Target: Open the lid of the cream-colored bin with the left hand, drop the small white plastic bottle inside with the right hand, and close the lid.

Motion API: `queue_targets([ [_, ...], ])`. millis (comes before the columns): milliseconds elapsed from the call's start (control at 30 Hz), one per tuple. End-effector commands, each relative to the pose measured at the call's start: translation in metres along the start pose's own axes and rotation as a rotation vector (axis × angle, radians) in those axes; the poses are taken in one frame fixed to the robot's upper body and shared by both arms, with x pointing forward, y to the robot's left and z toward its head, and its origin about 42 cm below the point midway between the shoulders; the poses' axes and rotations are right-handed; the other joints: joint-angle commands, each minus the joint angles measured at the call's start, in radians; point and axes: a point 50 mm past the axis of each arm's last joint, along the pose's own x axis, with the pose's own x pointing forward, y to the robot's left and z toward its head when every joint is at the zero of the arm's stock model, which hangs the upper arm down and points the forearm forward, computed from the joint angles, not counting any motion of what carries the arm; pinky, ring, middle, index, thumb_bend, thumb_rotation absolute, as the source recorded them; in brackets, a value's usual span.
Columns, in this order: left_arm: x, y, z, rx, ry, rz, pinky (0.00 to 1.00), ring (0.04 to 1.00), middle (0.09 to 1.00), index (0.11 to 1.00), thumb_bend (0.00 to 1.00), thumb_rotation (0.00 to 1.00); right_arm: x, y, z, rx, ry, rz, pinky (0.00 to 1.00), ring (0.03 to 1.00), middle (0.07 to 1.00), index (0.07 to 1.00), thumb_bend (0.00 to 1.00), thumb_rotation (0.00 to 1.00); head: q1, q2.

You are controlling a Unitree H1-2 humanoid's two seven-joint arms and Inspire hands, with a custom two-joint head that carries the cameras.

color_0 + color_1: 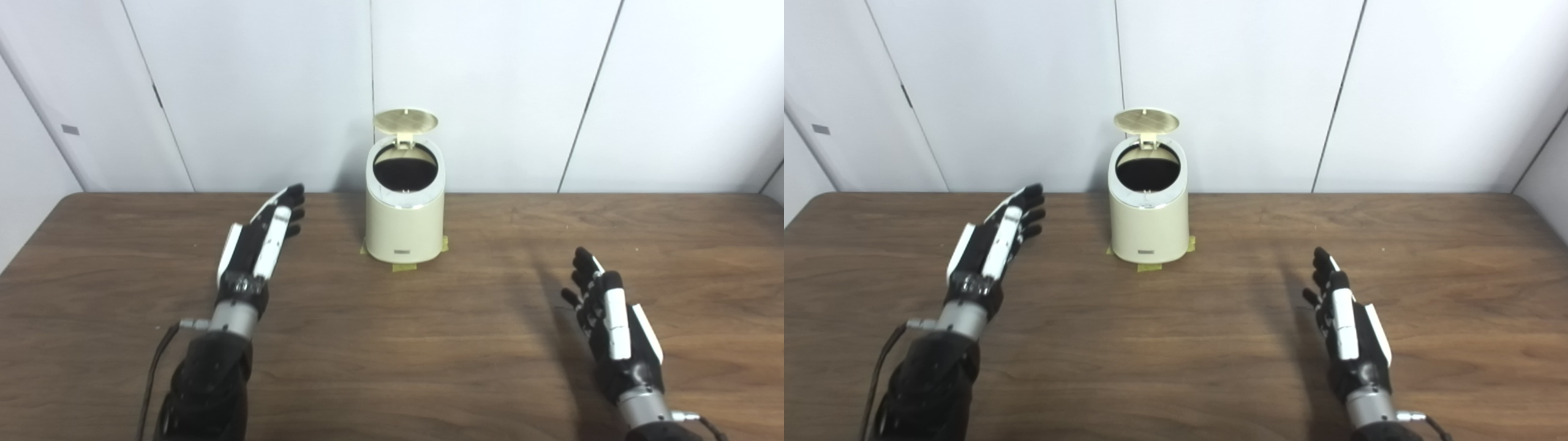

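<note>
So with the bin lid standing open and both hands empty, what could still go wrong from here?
1. The lid stands upright at the back of the bin; a push from the left hand, now apart from it, might shove the light bin off its tape marks rather than shut the lid.
2. No white bottle shows on the table, and the bin's inside is too dark to confirm it landed there.
3. The right hand is open near the table; it probably plays no part in closing.
</note>
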Motion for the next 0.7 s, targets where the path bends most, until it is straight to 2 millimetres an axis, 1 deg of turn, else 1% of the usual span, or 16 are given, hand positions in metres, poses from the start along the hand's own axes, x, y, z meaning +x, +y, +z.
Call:
queue_targets([
  [0, 0.015, 0.0, 0.018, 0.005, -0.076, -0.02, 0.85, 0.878, 0.894, 0.901, 0.44, 0.9, 0.005, 0.001, 0.013, -0.022, -0.08, -0.014, 0.89, 0.965, 0.953, 0.926, 0.69, 1.0, -0.001, 0.001],
  [67, 0.024, 0.0, 0.023, 0.023, -0.09, -0.027, 0.84, 0.878, 0.895, 0.905, 0.47, 0.89, 0.005, 0.001, 0.013, -0.029, -0.079, -0.016, 0.89, 0.965, 0.951, 0.928, 0.68, 1.0, 0.006, -0.004],
  [100, 0.029, 0.0, 0.028, 0.025, -0.098, -0.028, 0.84, 0.88, 0.897, 0.907, 0.47, 0.89, 0.006, 0.001, 0.013, -0.029, -0.08, -0.017, 0.89, 0.965, 0.949, 0.927, 0.68, 1.0, 0.006, -0.004],
  [167, 0.039, 0.0, 0.035, 0.025, -0.113, -0.028, 0.85, 0.884, 0.903, 0.907, 0.47, 0.9, 0.007, 0.001, 0.012, -0.025, -0.083, -0.02, 0.89, 0.963, 0.947, 0.929, 0.67, 1.0, 0.021, -0.019],
  [233, 0.047, -0.002, 0.041, 0.022, -0.129, -0.03, 0.86, 0.885, 0.903, 0.904, 0.47, 0.9, 0.008, 0.0, 0.011, -0.02, -0.09, -0.026, 0.88, 0.954, 0.94, 0.927, 0.66, 1.0, 0.021, -0.019],
  [367, 0.059, -0.007, 0.051, 0.033, -0.159, -0.045, 0.87, 0.889, 0.903, 0.91, 0.47, 0.9, 0.006, -0.001, 0.009, -0.016, -0.096, -0.024, 0.88, 0.949, 0.933, 0.924, 0.65, 1.0, 0.041, -0.039],
  [433, 0.065, -0.01, 0.057, 0.041, -0.175, -0.051, 0.86, 0.884, 0.902, 0.909, 0.49, 0.88, 0.006, -0.002, 0.008, -0.033, -0.096, -0.021, 0.86, 0.941, 0.927, 0.925, 0.65, 1.0, 0.041, -0.039],
  [467, 0.068, -0.011, 0.06, 0.047, -0.183, -0.055, 0.86, 0.884, 0.903, 0.911, 0.49, 0.87, 0.005, -0.003, 0.008, -0.039, -0.096, -0.02, 0.85, 0.94, 0.928, 0.925, 0.65, 1.0, 0.053, -0.048],
  [500, 0.071, -0.012, 0.063, 0.054, -0.19, -0.057, 0.86, 0.883, 0.901, 0.911, 0.49, 0.87, 0.005, -0.003, 0.008, -0.043, -0.096, -0.019, 0.85, 0.94, 0.931, 0.926, 0.65, 1.0, 0.053, -0.048],
  [567, 0.076, -0.015, 0.07, 0.062, -0.206, -0.06, 0.85, 0.877, 0.897, 0.908, 0.48, 0.87, 0.004, -0.004, 0.007, -0.046, -0.092, -0.024, 0.84, 0.932, 0.927, 0.922, 0.66, 1.0, 0.057, -0.068],
  [667, 0.084, -0.02, 0.077, 0.067, -0.225, -0.068, 0.84, 0.875, 0.895, 0.902, 0.48, 0.87, 0.004, -0.005, 0.006, -0.045, -0.089, -0.022, 0.84, 0.925, 0.923, 0.923, 0.65, 1.0, 0.058, -0.074],
])
